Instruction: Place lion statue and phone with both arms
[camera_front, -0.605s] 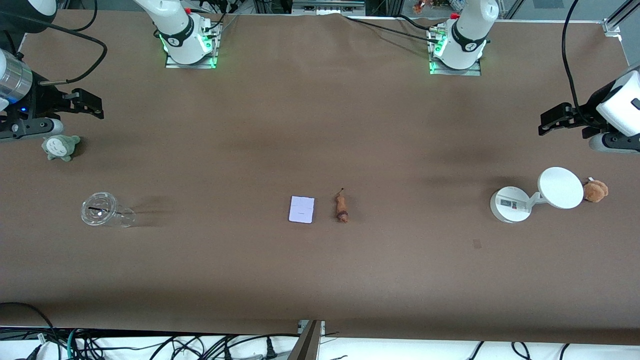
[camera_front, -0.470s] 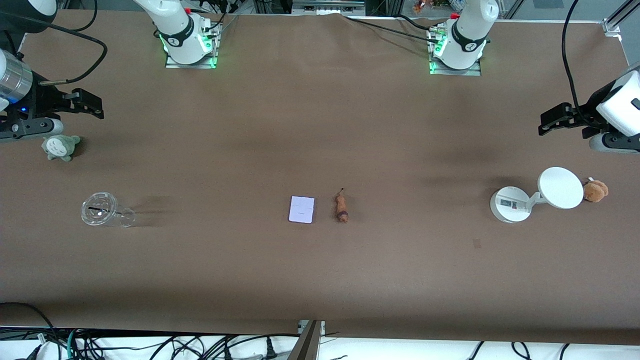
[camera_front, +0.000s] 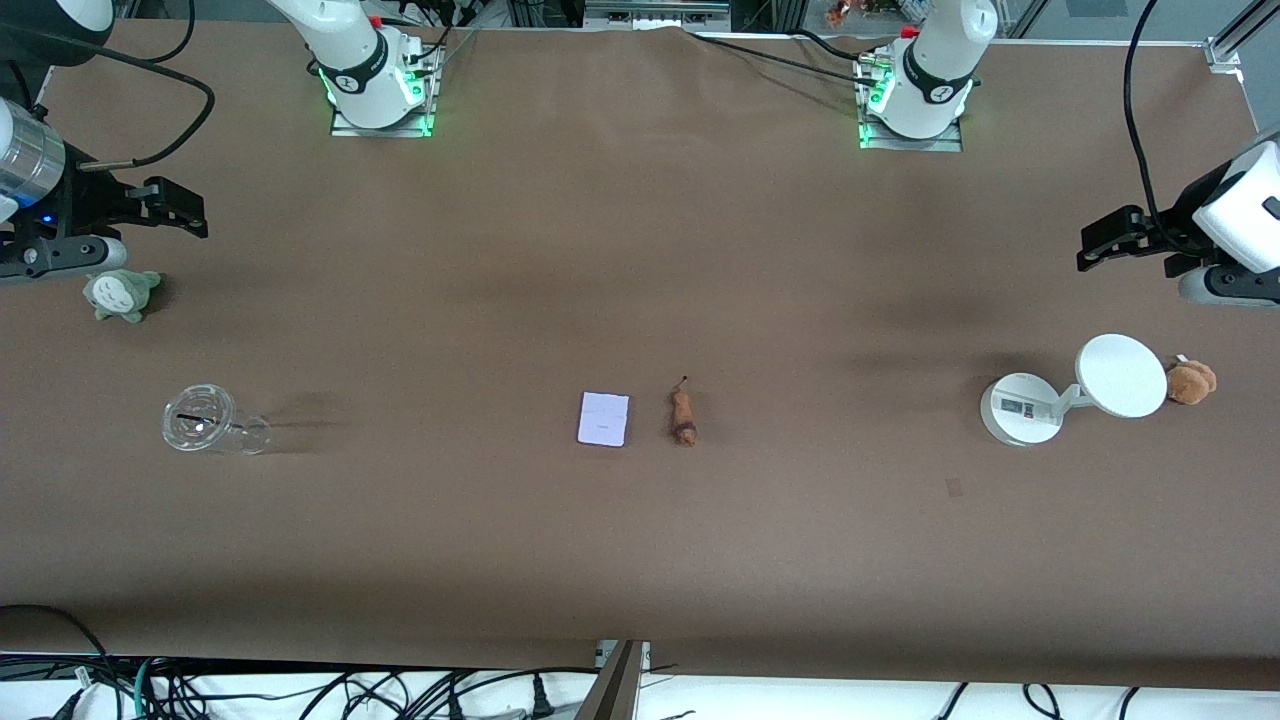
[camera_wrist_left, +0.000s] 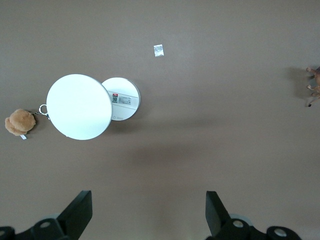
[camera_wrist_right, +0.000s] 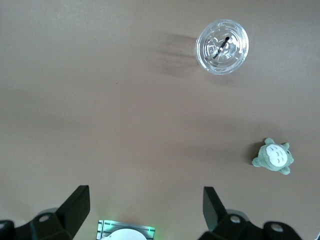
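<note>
Lengthwise, lion statue (camera_front: 684, 416), dark end toward front camera; both jaws wide, empty.

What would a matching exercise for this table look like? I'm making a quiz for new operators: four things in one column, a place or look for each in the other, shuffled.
Things:
1. phone
2. lion statue
3. clear cup
4. brown plush toy

Places or looks:
A. standing upright toward the right arm's end of the table
B. touching the white stand at its disc
C. flat pale rectangle at mid-table
D. orange-brown figurine beside the phone, toward the left arm's end

Pairs: 1-C, 2-D, 3-A, 4-B
</note>
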